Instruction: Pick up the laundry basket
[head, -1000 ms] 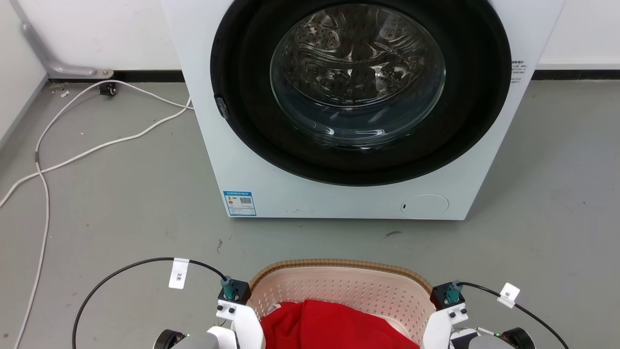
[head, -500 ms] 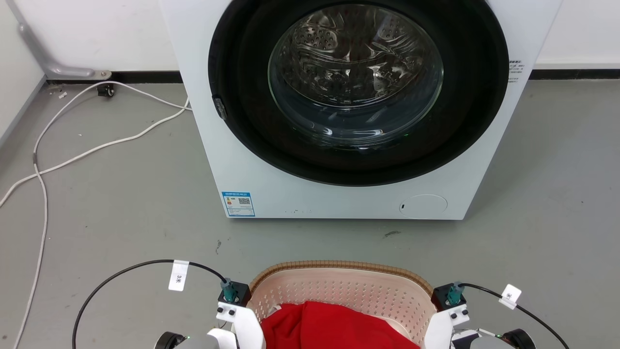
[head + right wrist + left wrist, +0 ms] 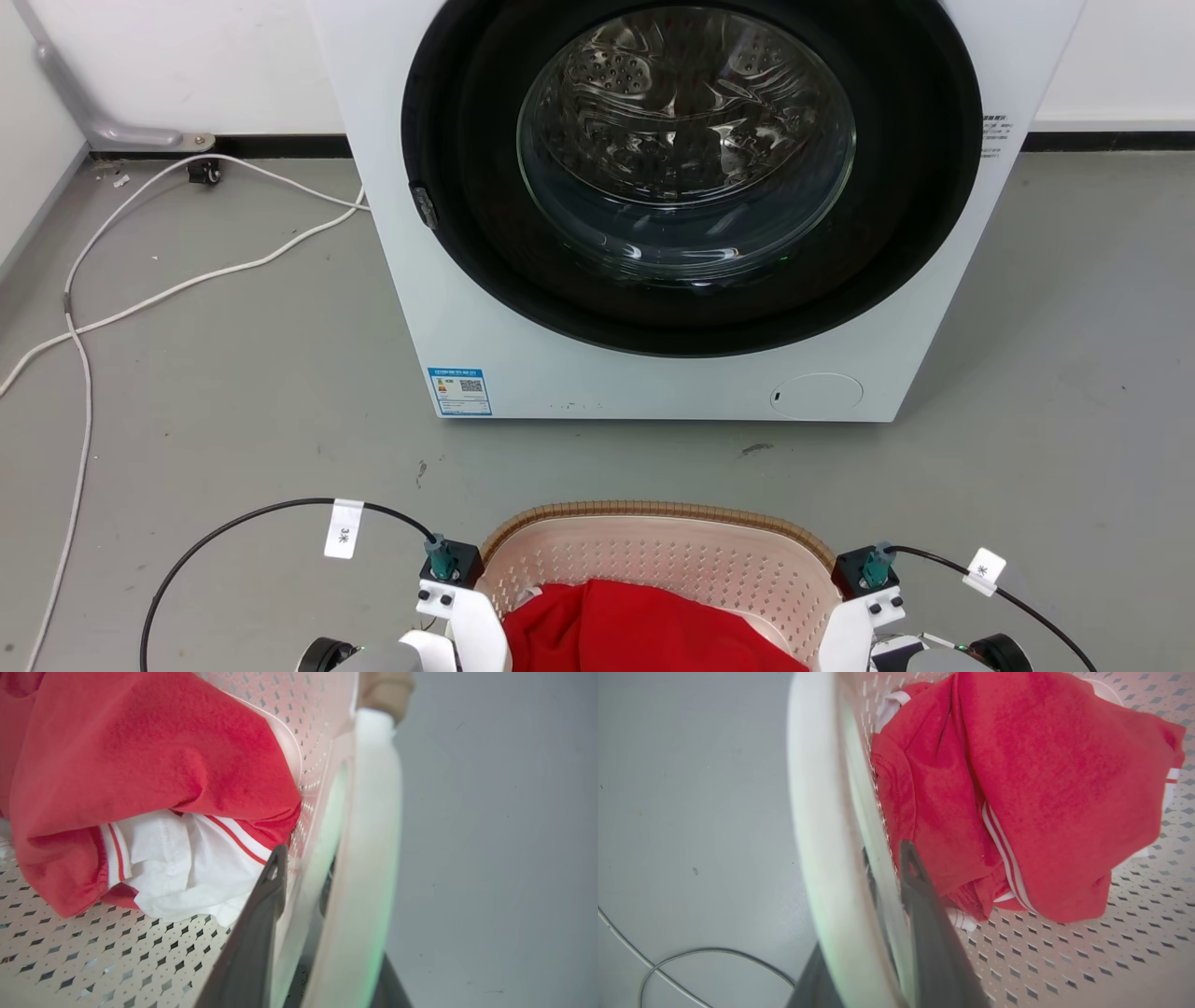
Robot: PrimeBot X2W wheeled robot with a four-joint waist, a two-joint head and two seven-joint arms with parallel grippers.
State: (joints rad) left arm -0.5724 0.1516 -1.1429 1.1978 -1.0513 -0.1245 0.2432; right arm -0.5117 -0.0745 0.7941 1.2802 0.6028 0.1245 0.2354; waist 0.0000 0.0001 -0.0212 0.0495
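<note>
So at this moment the laundry basket (image 3: 653, 511) sat at the bottom middle of the head view, right in front of the washer (image 3: 523, 327) but well apart from it, with grey floor (image 3: 233, 420) in between. I honestly couldn't tell whether it was resting on the floor or hanging just off it. It had a crumpled red garment (image 3: 635, 625) inside, and the right wrist view showed some white cloth (image 3: 187, 858) tucked under the red. The two arms flanked the basket, one on each side wall. The left gripper (image 3: 887, 858) had one dark finger inside the basket against the perforated wall, just beside the red fabric. Its other finger ran up the outer side behind the white handle (image 3: 817, 812), so it was pinching the wall between them with barely any gap. The right gripper (image 3: 302, 868) was the mirror of that: its inner finger lay against the wall close to the white cloth, its outer finger sat tucked behind the other white handle (image 3: 369, 835), and it was clamped on the wall the same way. Over at the left of the head view a white cable (image 3: 187, 280) snaked across the floor toward the washer. A black cable with a small white tag (image 3: 344, 534) looped off the left wrist.
</note>
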